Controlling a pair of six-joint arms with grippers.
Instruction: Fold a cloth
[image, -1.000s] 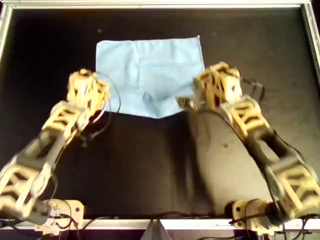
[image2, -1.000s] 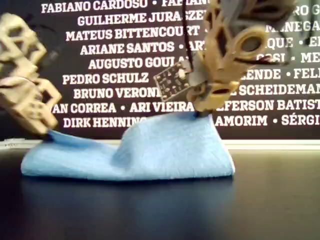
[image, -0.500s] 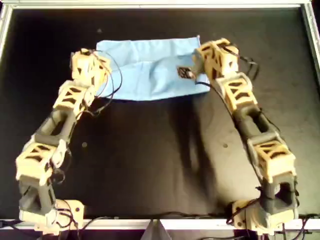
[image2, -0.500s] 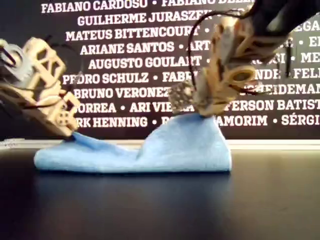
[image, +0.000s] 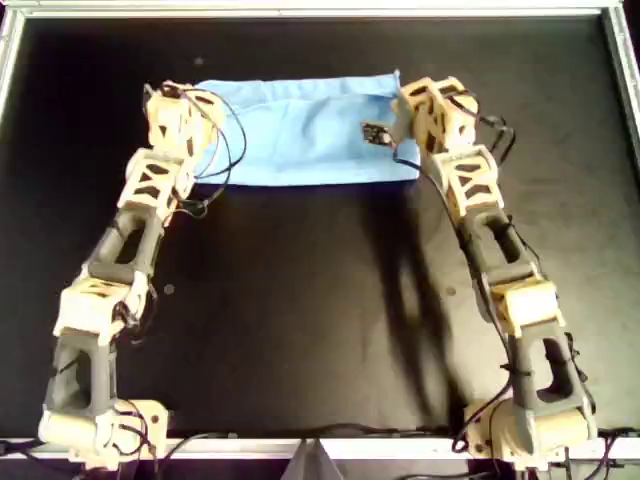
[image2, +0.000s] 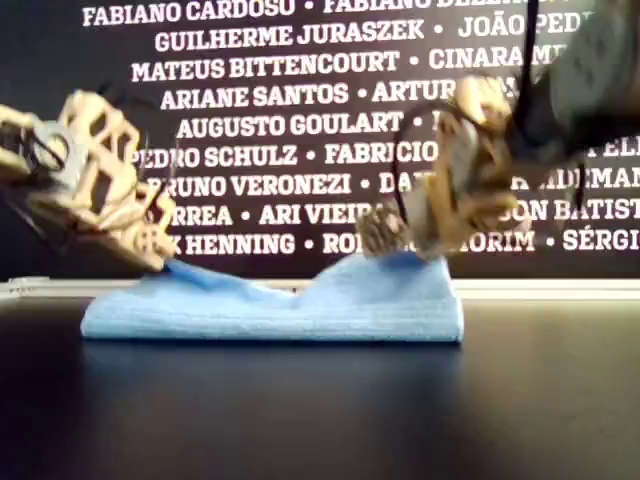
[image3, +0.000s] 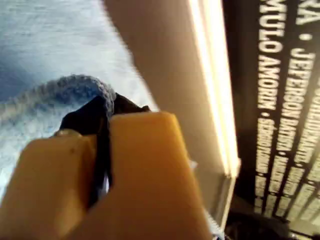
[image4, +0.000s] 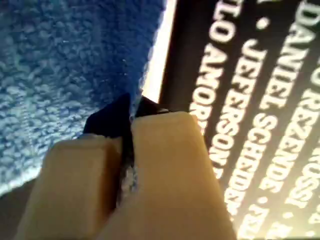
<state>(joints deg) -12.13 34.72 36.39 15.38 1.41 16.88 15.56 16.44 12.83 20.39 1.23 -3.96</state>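
Observation:
The light sky-blue cloth lies as a folded band near the far edge of the black table, and it also shows in the exterior view. In the first wrist view my first gripper is shut on a hemmed edge of the cloth. In the second wrist view my second gripper is shut on the cloth. Overhead, one arm's gripper holds the cloth's left end and the other arm's gripper holds its right end. The wrist views do not show which arm is which. Both held ends rise slightly off the table.
The table's metal rail runs just beyond the cloth. Behind it stands a dark wall with white names. A small circuit board hangs on the arm at the overhead view's right. Bare black table lies between the arms.
Both arms have stretched toward the far rail and come lower, carrying the cloth's near edge over onto its far part. The cloth has gone from a broad sheet to a narrow band.

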